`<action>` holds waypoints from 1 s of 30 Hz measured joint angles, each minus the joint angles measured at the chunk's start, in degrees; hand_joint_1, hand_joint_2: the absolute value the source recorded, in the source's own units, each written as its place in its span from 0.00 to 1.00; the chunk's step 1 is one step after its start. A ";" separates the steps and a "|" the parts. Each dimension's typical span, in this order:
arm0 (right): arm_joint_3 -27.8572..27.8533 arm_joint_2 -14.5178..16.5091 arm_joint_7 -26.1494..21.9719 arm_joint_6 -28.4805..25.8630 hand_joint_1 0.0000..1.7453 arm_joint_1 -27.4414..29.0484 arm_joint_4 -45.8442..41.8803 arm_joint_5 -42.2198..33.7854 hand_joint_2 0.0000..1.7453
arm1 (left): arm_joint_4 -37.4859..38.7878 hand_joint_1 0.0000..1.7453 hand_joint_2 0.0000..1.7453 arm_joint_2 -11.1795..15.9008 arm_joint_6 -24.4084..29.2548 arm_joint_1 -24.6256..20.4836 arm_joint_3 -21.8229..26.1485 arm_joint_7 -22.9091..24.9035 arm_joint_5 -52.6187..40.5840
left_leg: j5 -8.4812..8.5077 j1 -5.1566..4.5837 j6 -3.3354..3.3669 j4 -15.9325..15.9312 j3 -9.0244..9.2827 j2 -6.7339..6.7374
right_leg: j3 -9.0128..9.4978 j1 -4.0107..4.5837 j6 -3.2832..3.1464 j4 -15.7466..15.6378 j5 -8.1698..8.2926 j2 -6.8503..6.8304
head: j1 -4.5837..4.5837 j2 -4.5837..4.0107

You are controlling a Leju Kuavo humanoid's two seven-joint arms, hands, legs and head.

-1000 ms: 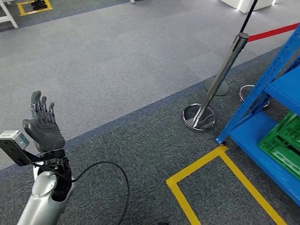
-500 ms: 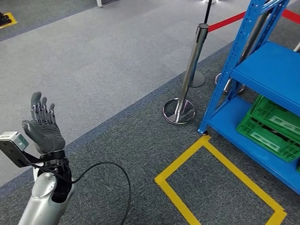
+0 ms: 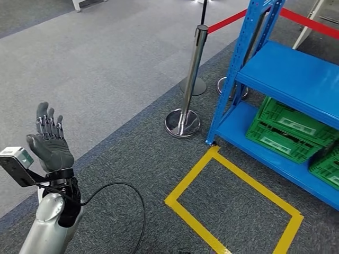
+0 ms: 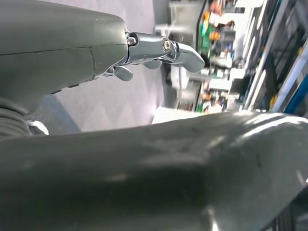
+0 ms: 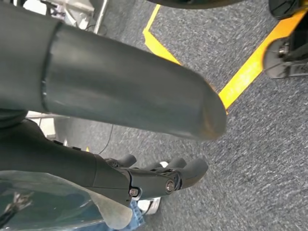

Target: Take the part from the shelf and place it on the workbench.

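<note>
The left robot hand (image 3: 50,144) stands raised at about 8 o'clock in the head view, palm up and fingers spread with nothing in them, a ready posture that suits an approach, not a grasp; its wrist view shows the fingers (image 4: 171,50) extended past the thick thumb, again bare of any load. The right robot hand (image 5: 156,180) hangs low over the carpet, its dark fingers stretched out side by side and apart from the thumb, released and carrying nothing. The blue shelf (image 3: 287,74) stands at roughly 2 o'clock, well apart from both hands, with green crates (image 3: 286,132) resting on its lowest level, probably stowed there to hold parts. The part itself cannot be made out, so I cannot tell which level or crate holds it. A yellow floor marking (image 3: 235,209) lies just in front of the shelf at about 5 o'clock, likely a standing spot that brings the shelf within reach. A chrome barrier post (image 3: 188,84) with a red belt (image 3: 228,20) stands beside the shelf's near upright, fencing off the area. By my reckoning the fetch has not begun
</note>
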 joint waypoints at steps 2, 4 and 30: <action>0.00 -0.02 0.08 0.00 0.00 0.08 0.00 0.02 0.00 | 0.00 0.00 0.00 -0.01 -0.12 0.01 0.00 -0.01 -0.01 | -0.15 0.01 -0.15 0.02 0.11 1.24 | 2.36 -0.14 0.15 -4.13 2.71 -0.67 | 0.01 0.00; 0.00 -0.05 0.22 0.04 0.00 0.03 0.01 0.01 0.00 | 0.00 0.00 0.00 -0.03 -0.14 -0.01 0.00 -0.01 -0.03 | -0.48 -0.22 -0.60 0.17 0.31 2.25 | 6.79 -0.03 -0.06 -12.05 5.38 -2.92 | 0.00 0.01; 0.00 -0.28 0.53 0.42 0.00 -0.07 0.00 -0.18 0.00 | -0.02 0.00 0.00 -0.09 -0.51 0.49 0.02 -0.08 -0.03 | 0.11 -0.14 0.07 -0.25 0.07 -0.75 | 0.77 0.27 -0.22 -1.88 0.26 0.28 | -0.60 0.00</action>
